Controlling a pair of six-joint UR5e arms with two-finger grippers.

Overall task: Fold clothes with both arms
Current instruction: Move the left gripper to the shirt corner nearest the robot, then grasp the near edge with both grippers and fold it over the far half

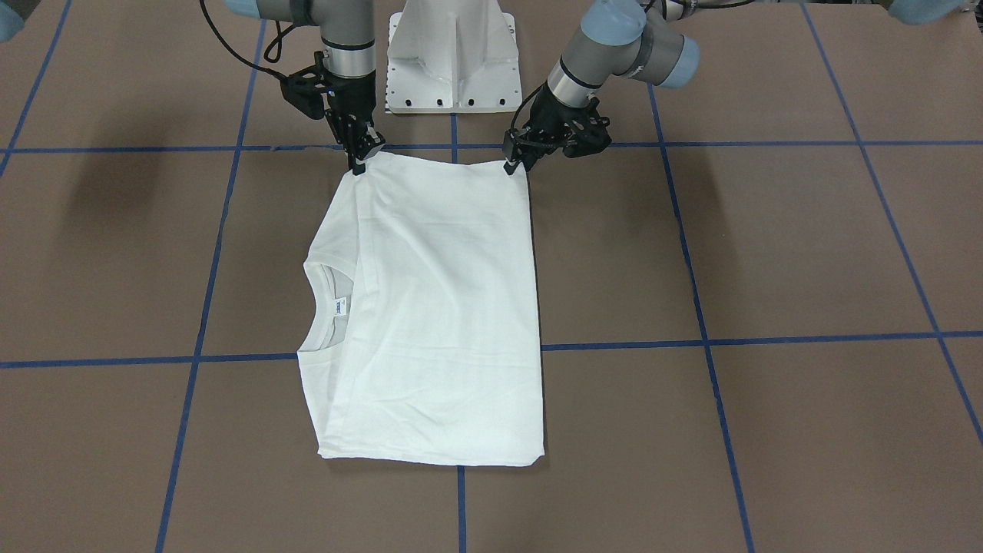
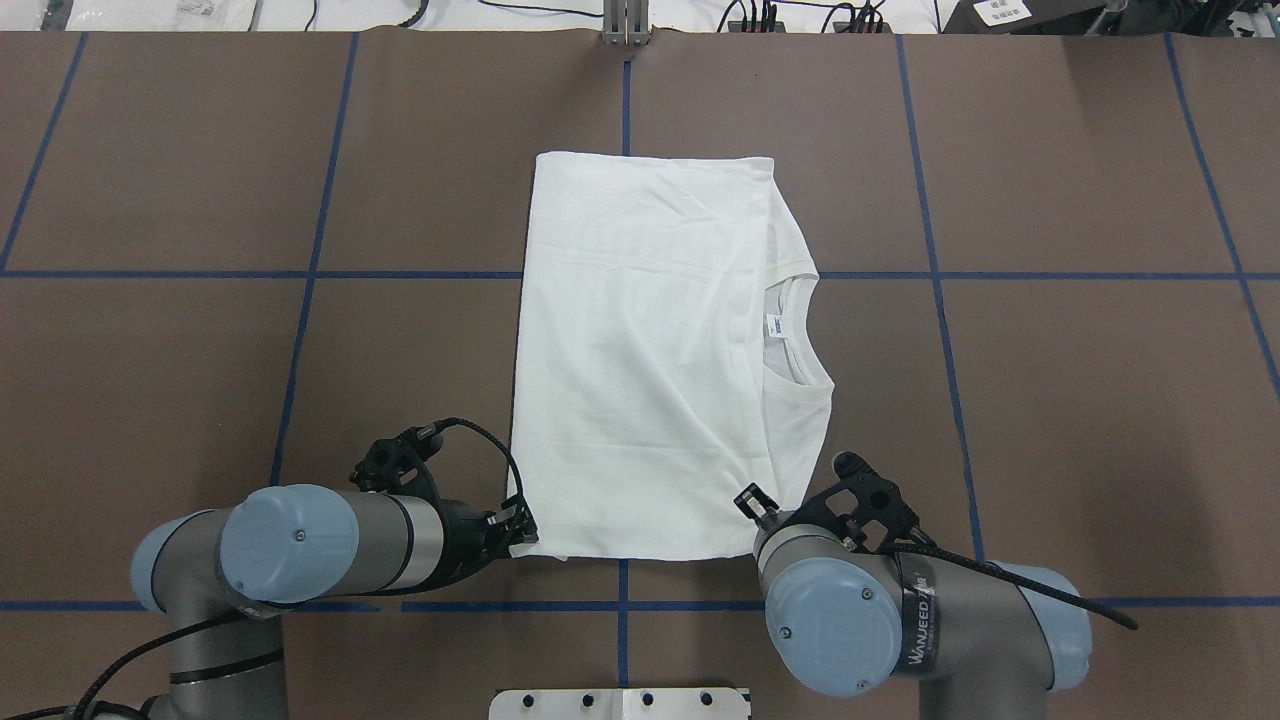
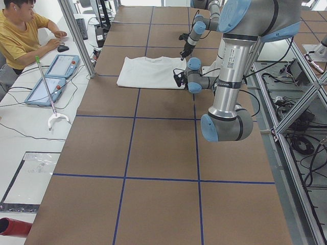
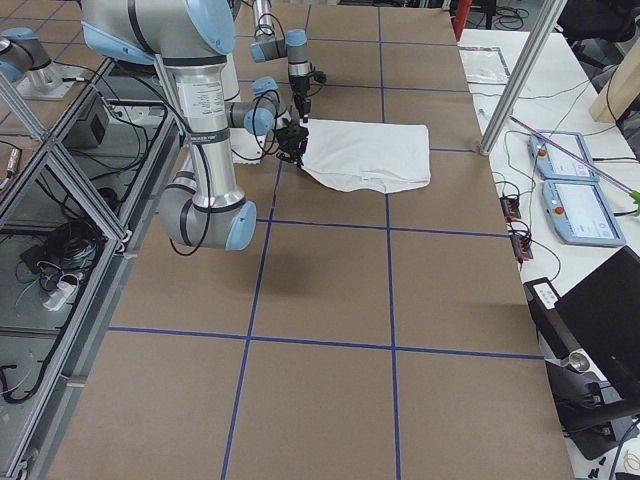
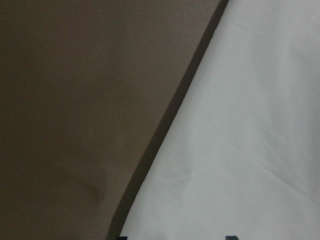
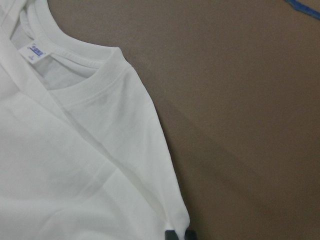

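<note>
Overhead exterior shows me the white T-shirt (image 2: pixel 640 350) lying folded flat on the brown table (image 2: pixel 200 180), in the middle, just in front of the robot. Its round neck points to the robot's right side. A blue tape line (image 2: pixel 400 274) runs under it. This view mostly hides the right gripper's tips under the big right arm (image 2: pixel 835 620).

The front-facing view shows both tips well. The right gripper (image 1: pixel 359 165) sits on one near corner of the shirt, and the left gripper (image 1: pixel 511 164) sits on the other near corner. Both corners look pulled up a little to the tips.

Only the wrist views show me how far apart the fingers stand. In the right wrist view the two dark fingertips (image 6: pixel 172 234) are close together, pinching the shirt's edge. In the left wrist view the tips stand apart with white cloth between them. I cannot tell if they squeeze it.

The left side view shows a person in a yellow top (image 3: pixel 20 35) sitting at a desk. No other view shows that.

The neck label (image 6: pixel 36 50) is white with tiny blue print, too small to read. A black band (image 2: pixel 920 630) on the right arm has white letters. I read "WANJEED", then it gets unclear.
</note>
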